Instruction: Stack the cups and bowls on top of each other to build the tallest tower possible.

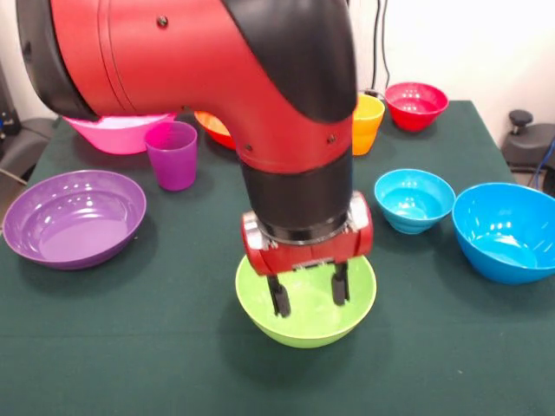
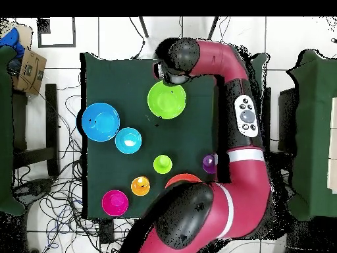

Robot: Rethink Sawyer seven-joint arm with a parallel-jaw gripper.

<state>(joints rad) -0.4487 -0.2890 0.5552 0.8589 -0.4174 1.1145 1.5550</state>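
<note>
My gripper (image 1: 309, 293) is open and empty, with both fingers hanging over the near edge of the lime green bowl (image 1: 305, 319), which also shows in the overhead view (image 2: 166, 99). The purple cup (image 1: 172, 154) stands upright beside the shallow purple bowl (image 1: 74, 217). The big pink bowl (image 1: 121, 132) and the orange bowl (image 1: 215, 128) are partly hidden behind my arm. The orange cup (image 1: 368, 123) stands next to the small red bowl (image 1: 416, 106). The small light blue bowl (image 1: 414, 199) sits beside the big blue bowl (image 1: 507, 230). The lime green cup (image 2: 162, 164) shows only from overhead. Nothing is stacked.
The dark green table (image 1: 130, 347) holds all the pieces apart from each other. My arm (image 2: 247, 132) runs along one side of the table in the overhead view and covers the pink and purple bowls there. Cables lie on the floor around the table.
</note>
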